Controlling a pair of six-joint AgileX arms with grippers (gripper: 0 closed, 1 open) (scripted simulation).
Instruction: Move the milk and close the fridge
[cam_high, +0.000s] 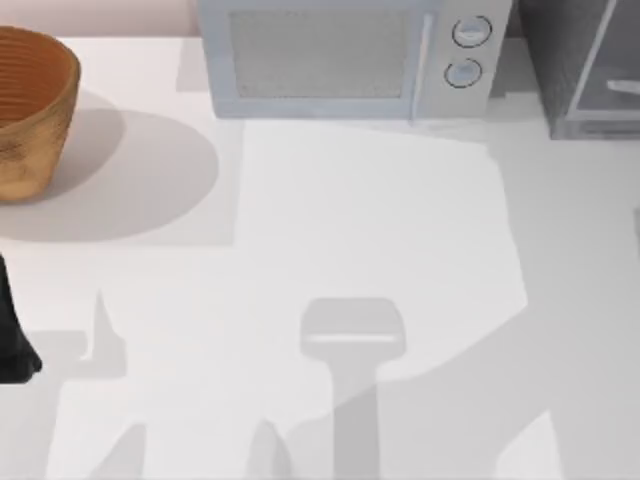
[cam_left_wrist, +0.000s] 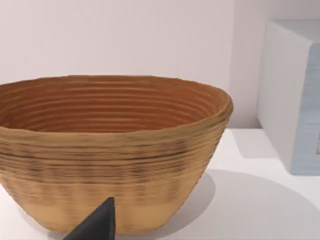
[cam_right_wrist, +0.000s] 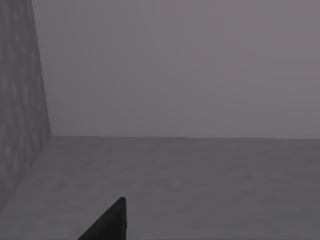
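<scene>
1. The fridge (cam_high: 585, 65) stood at the far right corner of the table (cam_high: 380, 230), a dark grey speckled box with a pale-framed glassy door panel. How far that door stood open could not be read from above. The right wrist view looked along a speckled grey wall toward grey floor and back wall, which I judged to be the fridge.

2. The milk could not be found on the open table, so where it was could not be told.

3. The left arm sat at the table's left edge, a dark part of it just inside the top view; its end effector (cam_left_wrist: 95, 225) showed as one dark tip in the left wrist view, pointing at the woven basket (cam_left_wrist: 112, 150). Whether it was wide or narrow I could not tell.

4. The right end effector (cam_right_wrist: 107, 222) showed as a single dark tip low in the right wrist view, nothing visibly held. Its opening could not be told either.

5. The basket stood at the far left, the light blue-grey microwave (cam_high: 350, 55) with two round knobs along the back between basket and fridge. That layout probably kept the front and middle free as working room.

6. The microwave's right side stood near the fridge, so a swinging door had little room there; the approach from the front looked open.
</scene>
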